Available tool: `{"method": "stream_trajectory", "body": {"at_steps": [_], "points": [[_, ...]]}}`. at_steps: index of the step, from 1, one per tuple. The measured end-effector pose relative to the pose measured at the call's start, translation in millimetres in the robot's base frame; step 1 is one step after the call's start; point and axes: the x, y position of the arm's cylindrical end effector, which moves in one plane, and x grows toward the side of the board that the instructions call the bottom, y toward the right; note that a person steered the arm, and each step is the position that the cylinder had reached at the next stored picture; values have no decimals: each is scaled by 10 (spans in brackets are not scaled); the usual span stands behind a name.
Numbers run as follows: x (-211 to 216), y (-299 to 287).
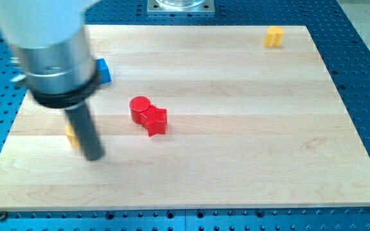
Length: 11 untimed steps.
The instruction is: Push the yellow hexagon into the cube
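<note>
My tip [94,156] rests on the wooden board at the view's left. A yellow block [71,135] shows just left of the rod, mostly hidden behind it, so I cannot make out its shape. It seems to touch the rod, a little above the tip. A blue cube [103,70] sits higher up, partly hidden by the arm's grey body. Another yellow block [273,36] sits near the view's top right corner, far from the tip; its shape is unclear.
A red cylinder [140,106] and a red star [155,120] touch each other right of the rod, near the middle. The wooden board [249,141] lies on a blue perforated table [365,38]. The arm's body hides the board's top left.
</note>
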Motion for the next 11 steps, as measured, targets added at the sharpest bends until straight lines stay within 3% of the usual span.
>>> {"method": "stream_trajectory", "body": {"at_steps": [1,2,3,5,6,8,9,10,11], "points": [[-143,-368],[-497,269],[-917,191],[-1279,816],[-1282,350],[-865,-39],[-1318,-114],[-1668,326],[-1785,260]]}}
